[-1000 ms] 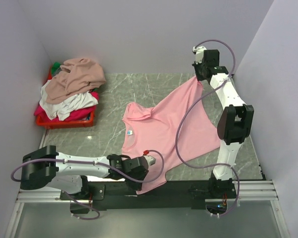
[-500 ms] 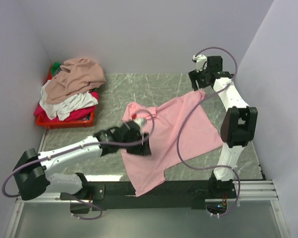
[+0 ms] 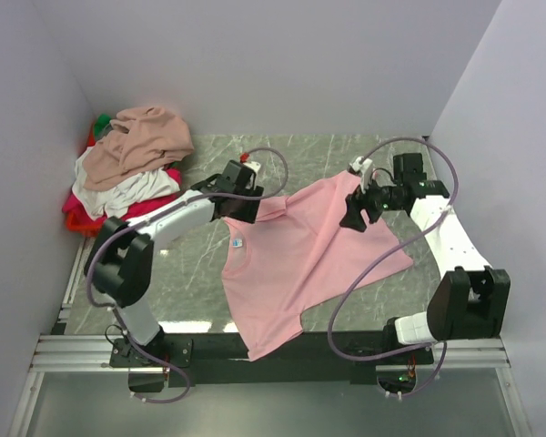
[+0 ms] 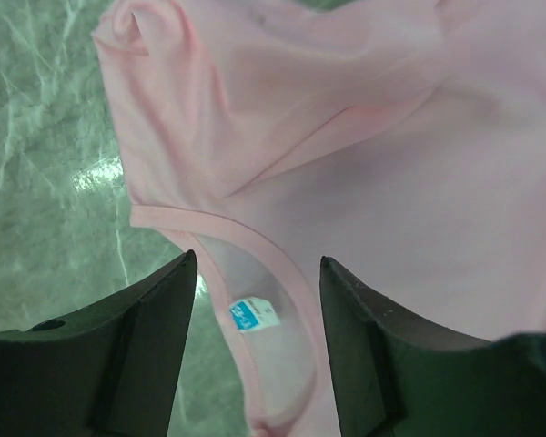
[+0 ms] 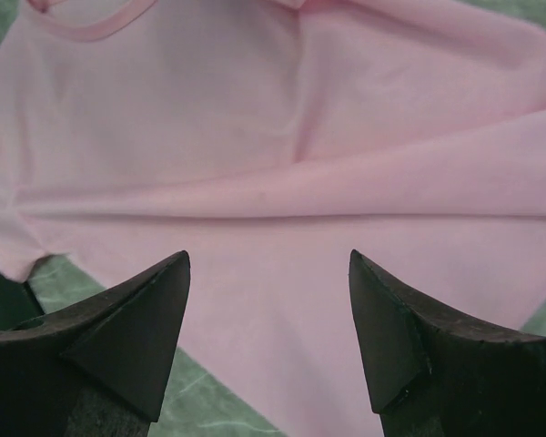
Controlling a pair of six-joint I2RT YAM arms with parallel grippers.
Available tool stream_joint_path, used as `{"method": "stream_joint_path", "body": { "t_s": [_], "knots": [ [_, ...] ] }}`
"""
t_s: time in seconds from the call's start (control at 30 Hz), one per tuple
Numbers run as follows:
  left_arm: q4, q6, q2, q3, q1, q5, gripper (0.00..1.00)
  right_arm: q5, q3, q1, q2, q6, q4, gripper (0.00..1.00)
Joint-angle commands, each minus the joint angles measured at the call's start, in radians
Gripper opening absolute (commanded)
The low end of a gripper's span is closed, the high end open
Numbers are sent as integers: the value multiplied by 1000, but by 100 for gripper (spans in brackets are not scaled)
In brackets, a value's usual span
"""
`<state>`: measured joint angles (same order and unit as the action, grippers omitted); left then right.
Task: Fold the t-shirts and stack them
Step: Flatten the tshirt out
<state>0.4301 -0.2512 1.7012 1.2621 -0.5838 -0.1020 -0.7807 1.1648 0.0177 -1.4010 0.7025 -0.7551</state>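
Note:
A light pink t-shirt (image 3: 296,255) lies spread on the marble table, one sleeve hanging over the front edge. Its neck label (image 4: 252,315) shows blue and white. My left gripper (image 3: 243,209) hovers open over the shirt's left shoulder, and in the left wrist view the collar (image 4: 255,250) runs between its fingers (image 4: 155,309). My right gripper (image 3: 353,217) hangs open above the shirt's right half, with only pink cloth (image 5: 273,182) below its fingertips (image 5: 382,300). Neither holds anything. More t-shirts, tan (image 3: 141,137), white (image 3: 118,193) and magenta (image 3: 150,212), are heaped at the far left.
The heap sits in a red basket (image 3: 73,224) against the left wall, with a bit of green cloth (image 3: 100,121) behind it. Walls close in on the left, back and right. Bare marble (image 3: 187,264) shows left of the pink shirt.
Both grippers have opened and let go of the pink shirt, which now lies flat. The left arm swung from the front edge to the shirt's shoulder; the right arm came down and nearer.

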Motion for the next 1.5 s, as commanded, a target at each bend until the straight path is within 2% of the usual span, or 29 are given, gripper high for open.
{"method": "stream_joint_path", "body": {
  "t_s": [0.0, 0.13, 0.23, 0.37, 0.63, 0.87, 1.17, 1.27, 1.3, 1.37, 1.47],
  "knots": [
    [25, 133, 58, 62, 24, -33, 61, -60, -51, -4, 75, 28, -4, 77],
    [-8, 31, 115, 82, 91, 85, 48, -66, -99, -9, 96, 6, 22, 77],
    [-42, -58, 141, 86, 127, 120, 43, -71, -99, -13, 85, 0, 20, 76],
    [-53, -95, 195, 115, 157, 169, 40, -86, -96, -12, 71, -3, 16, 76],
    [-93, -137, 230, 123, 160, 318, 40, -88, -97, -41, 68, -8, 20, 75],
    [-64, -161, 281, 137, 160, 277, 39, -101, -93, -51, 68, -5, 10, 75],
    [-31, -168, 296, 172, 162, 239, 33, -121, -90, -61, 69, 0, -1, 75],
    [-25, -169, 301, 178, 160, 219, 26, -126, -85, -64, 71, 6, -9, 75],
    [-28, -168, 301, 178, 160, 219, 20, -126, -85, -65, 69, 6, -12, 75],
    [-25, -166, 307, 184, 160, 219, 17, -124, -88, -65, 69, 9, -10, 75],
    [-21, -166, 322, 200, 160, 231, 7, -124, -86, -68, 69, 12, -16, 75]
  ]
}}
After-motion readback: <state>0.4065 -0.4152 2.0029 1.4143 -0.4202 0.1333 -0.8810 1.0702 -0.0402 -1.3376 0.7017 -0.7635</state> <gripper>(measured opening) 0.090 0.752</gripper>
